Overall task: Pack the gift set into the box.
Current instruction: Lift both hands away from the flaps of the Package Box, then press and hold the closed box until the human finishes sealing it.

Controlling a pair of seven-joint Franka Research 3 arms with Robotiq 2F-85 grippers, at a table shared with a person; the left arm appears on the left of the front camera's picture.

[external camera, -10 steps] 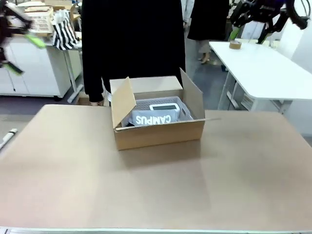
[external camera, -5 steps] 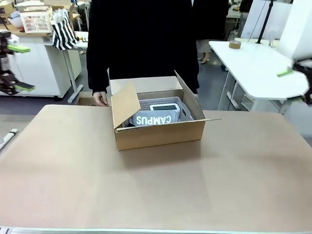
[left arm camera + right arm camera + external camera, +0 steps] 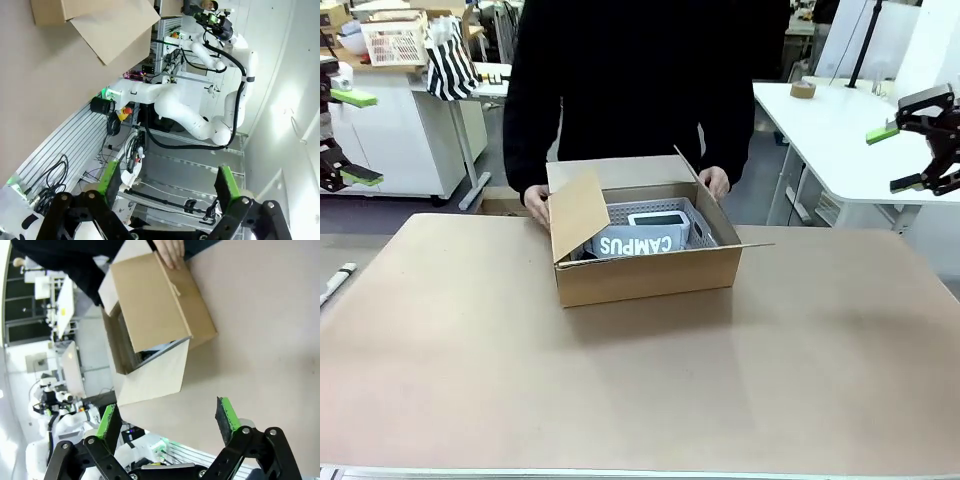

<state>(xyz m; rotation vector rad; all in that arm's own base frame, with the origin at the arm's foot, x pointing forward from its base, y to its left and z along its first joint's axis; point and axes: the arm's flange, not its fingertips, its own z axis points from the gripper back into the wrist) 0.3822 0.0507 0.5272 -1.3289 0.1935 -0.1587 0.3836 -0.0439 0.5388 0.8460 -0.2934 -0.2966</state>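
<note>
The box [image 3: 645, 268] stands open at the middle of the brown table [image 3: 640, 390], its flaps up. Inside lies the gift set [image 3: 655, 232]: a grey basket with a white item and a grey piece printed CAMPUS. A person in black behind it holds the box's sides at its far corners with one hand [image 3: 536, 205] at the left and the other hand [image 3: 714, 183] at the right. My left gripper [image 3: 360, 138] hangs open off the table's left edge, empty. My right gripper [image 3: 897, 160] hangs open at the far right, empty. From the right wrist, the box [image 3: 155, 305] lies well beyond the open gripper [image 3: 167, 420]. The left wrist's open gripper [image 3: 167, 182] is far from the box [image 3: 100, 20].
A white table [image 3: 840, 135] with a tape roll [image 3: 803, 91] stands at the back right. A striped bag [image 3: 450, 62] and a white basket [image 3: 395, 45] sit at the back left. A marker [image 3: 335, 282] lies at the table's left edge.
The person has stepped closer and put both hands on the box's sides near its far corners. My right gripper dropped from the top right to the right edge. The left gripper lowered slightly.
</note>
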